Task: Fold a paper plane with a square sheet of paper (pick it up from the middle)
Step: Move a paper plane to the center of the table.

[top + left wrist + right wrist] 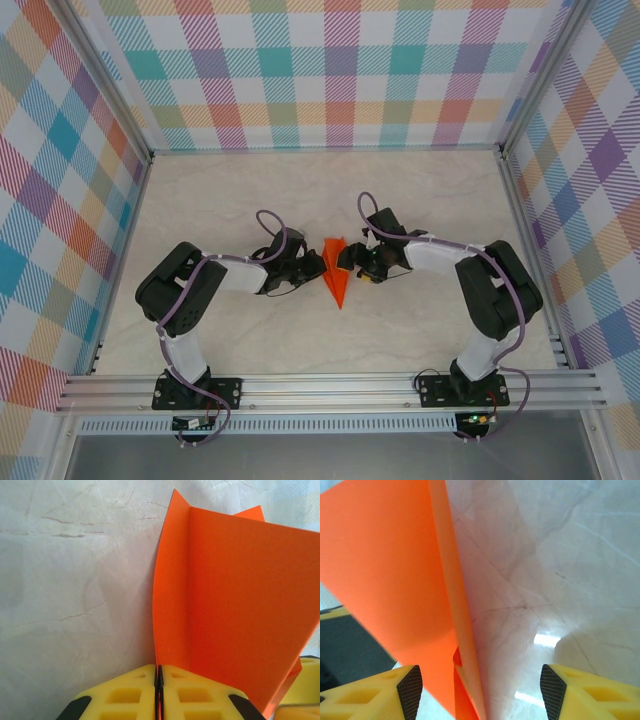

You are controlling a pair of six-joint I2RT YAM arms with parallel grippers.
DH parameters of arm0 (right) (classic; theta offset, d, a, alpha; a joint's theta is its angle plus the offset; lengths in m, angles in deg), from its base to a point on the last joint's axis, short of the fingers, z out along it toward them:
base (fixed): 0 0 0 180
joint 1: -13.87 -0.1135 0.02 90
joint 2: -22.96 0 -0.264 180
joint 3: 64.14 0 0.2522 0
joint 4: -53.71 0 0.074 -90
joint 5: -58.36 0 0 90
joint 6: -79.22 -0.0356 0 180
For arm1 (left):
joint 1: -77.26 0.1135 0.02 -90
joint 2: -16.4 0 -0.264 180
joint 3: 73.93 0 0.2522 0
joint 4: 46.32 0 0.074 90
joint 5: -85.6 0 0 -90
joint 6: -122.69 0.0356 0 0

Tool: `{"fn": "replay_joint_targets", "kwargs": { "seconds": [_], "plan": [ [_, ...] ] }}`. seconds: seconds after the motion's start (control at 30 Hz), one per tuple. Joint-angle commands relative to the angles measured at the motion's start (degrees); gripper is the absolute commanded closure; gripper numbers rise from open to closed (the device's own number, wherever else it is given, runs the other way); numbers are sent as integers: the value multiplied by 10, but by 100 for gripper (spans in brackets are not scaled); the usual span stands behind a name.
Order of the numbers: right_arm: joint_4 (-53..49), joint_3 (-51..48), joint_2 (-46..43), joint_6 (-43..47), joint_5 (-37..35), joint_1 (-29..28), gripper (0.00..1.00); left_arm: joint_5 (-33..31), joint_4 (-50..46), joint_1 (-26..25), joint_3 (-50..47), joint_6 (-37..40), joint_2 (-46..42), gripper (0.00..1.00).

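Pale marbled bench [250,200], plaid walls [330,70]. Orange plane [337,272], sharp-nosed: my left gripper [159,674] pinches it, my right gripper [480,676] stands spread around it.

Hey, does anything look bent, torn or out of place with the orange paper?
Nothing torn. The paper plane is splayed, its layers not lying flat; one flap bows in a curve just beyond the left tool, which pinches its edge.

Marble-look table [250,190], loud plaid walls [330,70]
Faint grey veins across it, plaid on three sides, aluminium rail [330,385] along the near edge.
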Motion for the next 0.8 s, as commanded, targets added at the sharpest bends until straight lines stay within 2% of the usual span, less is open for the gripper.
{"fn": "replay_joint_targets", "kwargs": {
  "seconds": [0.0,0.2,0.5,0.77],
  "plan": [
    [-16,-5,-59,23,-16,-12,34,9,-3,9,-8,-2,5,89],
    [-37,-12,-98,34,-35,-37,38,25,8,9,-9,-8,-6,89],
    [-44,17,-40,53,-32,-48,41,46,15,9,-14,-12,-33,85],
    [-50,22,-12,65,-49,-49,37,41,1,9,-17,-5,-41,84]
  ]
}}
